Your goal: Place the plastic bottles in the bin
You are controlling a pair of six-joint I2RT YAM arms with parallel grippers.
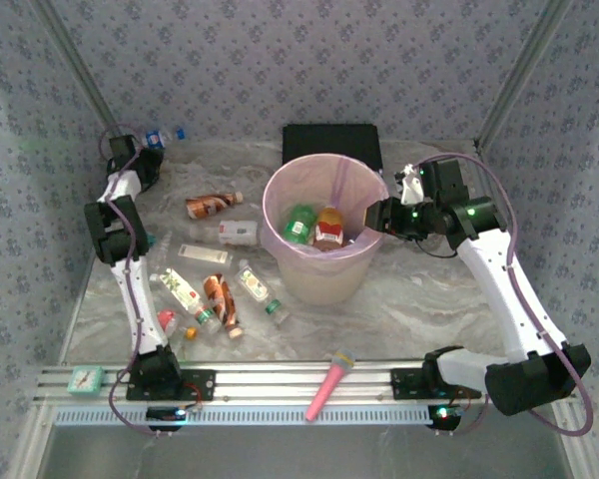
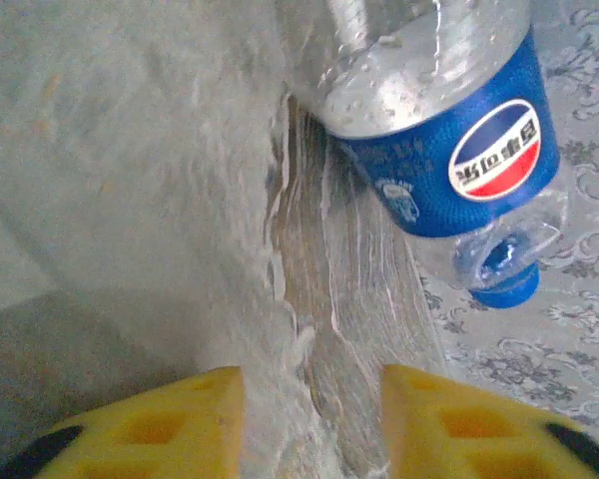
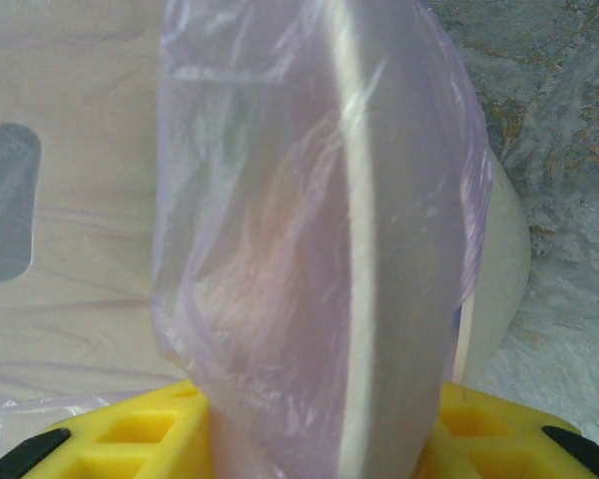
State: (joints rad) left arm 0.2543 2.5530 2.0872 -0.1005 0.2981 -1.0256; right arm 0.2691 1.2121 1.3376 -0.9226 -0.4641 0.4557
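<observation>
Two bottles (image 1: pixel 326 230), perhaps more, lie in the bin (image 1: pixel 324 279), its rim pinched by the right hand (image 3: pixel 319 439); several are left. The left hand (image 2: pixel 311 424) is held open, empty.

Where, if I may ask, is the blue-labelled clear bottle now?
In the top view the bottle lies at the far left corner of the table, just beyond the left claw.

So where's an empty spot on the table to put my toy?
Bare table lies in front of the bin, between it, the pink microphone stick and the right arm. It is crowded left of the bin, where plastic bottles lie beside the left arm.
</observation>
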